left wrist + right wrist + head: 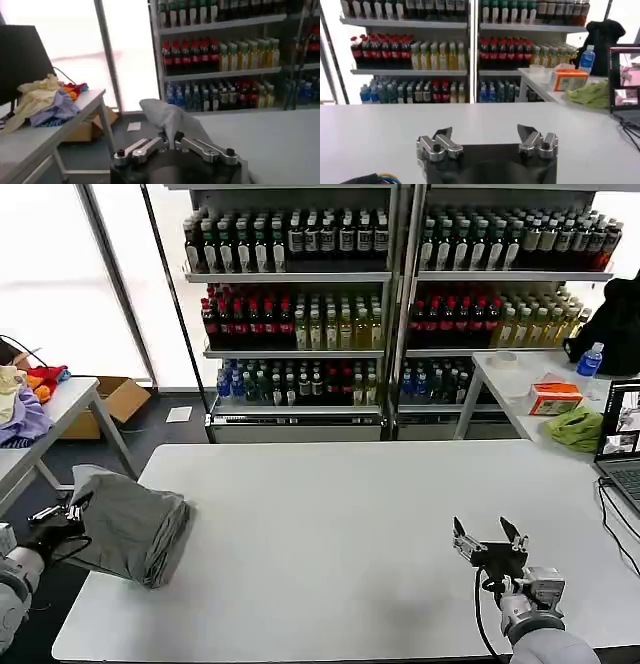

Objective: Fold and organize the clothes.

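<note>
A: Where is the shirt (130,527)?

B: It lies as a folded grey bundle at the left end of the worktop (340,534), partly hanging over that edge. A corner of the cloth stands up above the rest.

A: And the left gripper (68,509)?

B: It sits right at the shirt's outer side, off the worktop's left edge. In the left wrist view its jaws are closed together on a pinch of the grey cloth, which rises between the fingertips (161,141).

A: The right gripper (488,538)?

B: It hangs over the worktop's near edge toward the right end, well apart from the shirt. Its jaws stand wide open with nothing between them.

A: Anything else near the shirt?

B: A side table (62,409) with a heap of coloured cloth (22,404) stands beyond the worktop's left end.
</note>
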{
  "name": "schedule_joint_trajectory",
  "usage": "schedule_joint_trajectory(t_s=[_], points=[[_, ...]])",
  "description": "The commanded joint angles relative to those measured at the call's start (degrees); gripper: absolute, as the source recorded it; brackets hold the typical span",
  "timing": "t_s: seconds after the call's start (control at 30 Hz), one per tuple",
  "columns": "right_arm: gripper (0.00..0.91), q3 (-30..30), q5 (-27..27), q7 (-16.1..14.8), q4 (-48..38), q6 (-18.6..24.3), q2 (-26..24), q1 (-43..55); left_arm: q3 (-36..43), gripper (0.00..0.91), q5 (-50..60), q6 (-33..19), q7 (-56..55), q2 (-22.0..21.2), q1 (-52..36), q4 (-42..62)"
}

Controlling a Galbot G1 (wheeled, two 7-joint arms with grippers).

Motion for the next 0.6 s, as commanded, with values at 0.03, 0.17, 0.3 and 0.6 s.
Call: schedule_joint_trajectory(t_s=[0.03, 0.17, 0.3, 0.6], points=[[0.907, 0.81, -0.41, 0.03, 0.33, -0.06, 0.73, -0.94, 12.8, 0.0, 0.76, 2.69, -5.0, -4.89, -0.97, -16.09], [0.907, 1.43, -1.3, 0.05, 0.48, -0.05, 1.6, -1.92, 27.9, 0.0, 6.99, 2.45, -8.73, -6.96, -2.86, -20.6], [0.907, 1.72, -3.6, 0.01, 1.15, -0.23, 4.09, -3.09, 42.22, 0.0, 15.76, 2.46, -9.11, -11.85, -5.99, -19.48], [0.907, 2.33, -5.19, 0.03, 1.68, -1.34, 6.14, -3.64, 48.72, 0.0, 14.51, 4.45, -10.71, -14.0, -17.56, -4.74]])
